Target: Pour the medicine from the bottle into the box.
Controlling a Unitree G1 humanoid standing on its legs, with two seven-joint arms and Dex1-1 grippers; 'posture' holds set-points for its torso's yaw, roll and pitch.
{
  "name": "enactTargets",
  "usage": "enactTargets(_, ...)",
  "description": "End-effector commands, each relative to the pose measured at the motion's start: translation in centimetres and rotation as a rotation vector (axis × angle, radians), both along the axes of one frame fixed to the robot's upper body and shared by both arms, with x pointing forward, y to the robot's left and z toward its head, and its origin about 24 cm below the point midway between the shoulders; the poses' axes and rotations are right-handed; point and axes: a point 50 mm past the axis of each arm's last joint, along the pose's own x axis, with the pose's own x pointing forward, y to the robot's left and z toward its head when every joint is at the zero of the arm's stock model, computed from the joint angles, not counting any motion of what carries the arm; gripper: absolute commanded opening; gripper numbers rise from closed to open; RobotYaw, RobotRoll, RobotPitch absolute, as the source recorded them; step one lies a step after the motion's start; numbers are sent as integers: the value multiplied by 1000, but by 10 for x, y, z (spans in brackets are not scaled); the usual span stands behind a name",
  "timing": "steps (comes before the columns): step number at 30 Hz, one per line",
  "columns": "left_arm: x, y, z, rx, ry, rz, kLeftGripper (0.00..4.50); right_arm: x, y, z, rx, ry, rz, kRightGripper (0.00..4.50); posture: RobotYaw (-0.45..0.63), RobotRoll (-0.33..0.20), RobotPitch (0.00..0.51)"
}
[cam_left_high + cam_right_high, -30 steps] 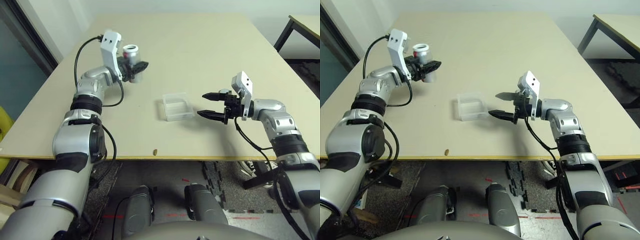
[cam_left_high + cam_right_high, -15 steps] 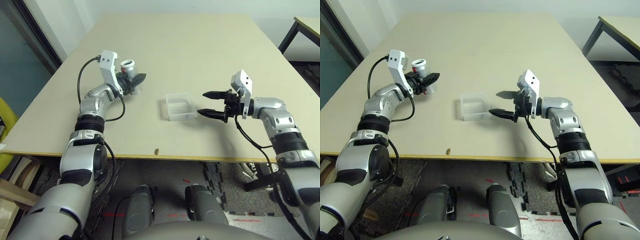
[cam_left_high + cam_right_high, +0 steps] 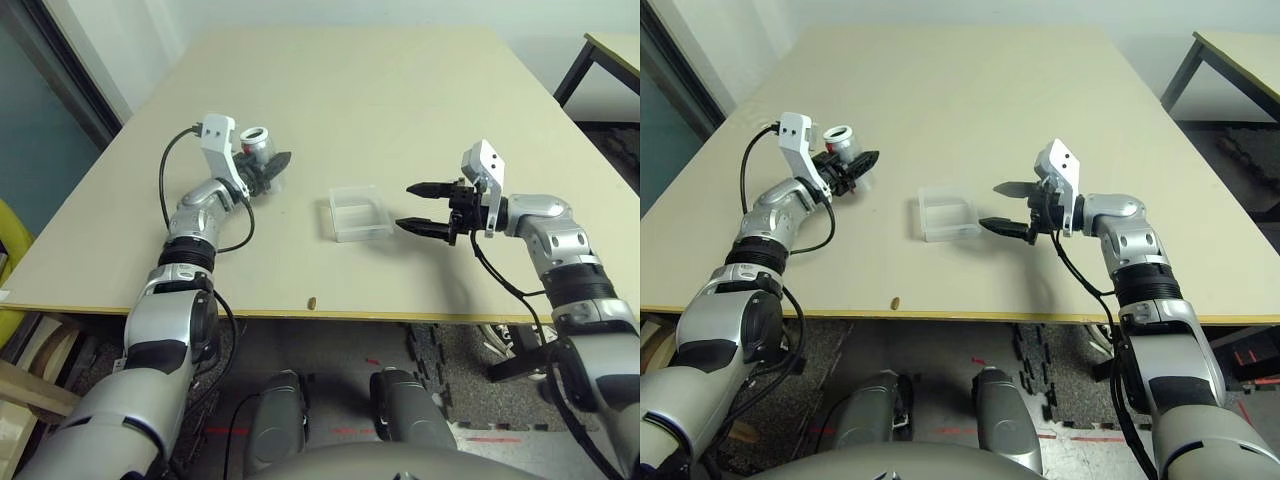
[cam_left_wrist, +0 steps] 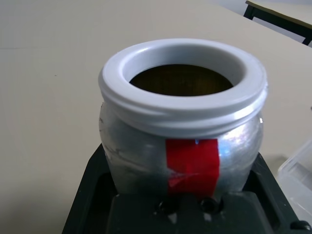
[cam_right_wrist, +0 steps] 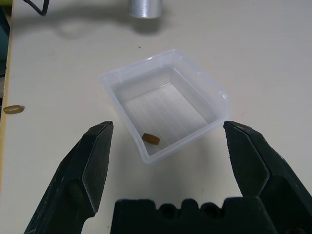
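The bottle (image 3: 258, 141) is silvery with a red mark and a white rim. It stands upright with its mouth open and no cap, at the left of the table. My left gripper (image 3: 266, 168) is shut on the bottle (image 4: 183, 141) and holds it low over the table. Whether it touches the tabletop I cannot tell. The box (image 3: 358, 212) of clear plastic sits at mid-table, to the right of the bottle. One brown pill (image 5: 151, 139) lies inside the box (image 5: 214, 97). My right gripper (image 3: 404, 206) is open just right of the box, fingers pointing at it.
A loose brown pill (image 3: 312, 301) lies on the table near its front edge. Bare tabletop stretches behind the box and the bottle. Another table (image 3: 612, 48) with dark legs stands at the far right.
My left gripper has come down toward the table with the bottle and its arm has drawn back slightly. The right gripper and the box have stayed put.
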Motion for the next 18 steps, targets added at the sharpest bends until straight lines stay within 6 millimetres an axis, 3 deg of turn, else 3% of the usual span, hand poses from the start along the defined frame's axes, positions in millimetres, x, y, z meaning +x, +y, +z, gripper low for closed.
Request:
enactTargets(1, 0, -2, -5, 13, 6, 10, 2657, 2, -4, 5, -17, -16, -14, 4500, -164, 0, 45)
enactTargets(16, -2, -5, -20, 75, 34, 34, 2657, 1, -8, 8, -24, -24, -22, 4500, -179, 0, 44)
enactTargets(17, -3, -5, -22, 89, 35, 32, 3417, 1, -8, 8, -23, -24, -21, 4500, -179, 0, 44)
enactTargets(18, -3, -6, -23, 97, 35, 31, 3721, 1, -8, 8, -23, -24, -21, 4500, -179, 0, 44)
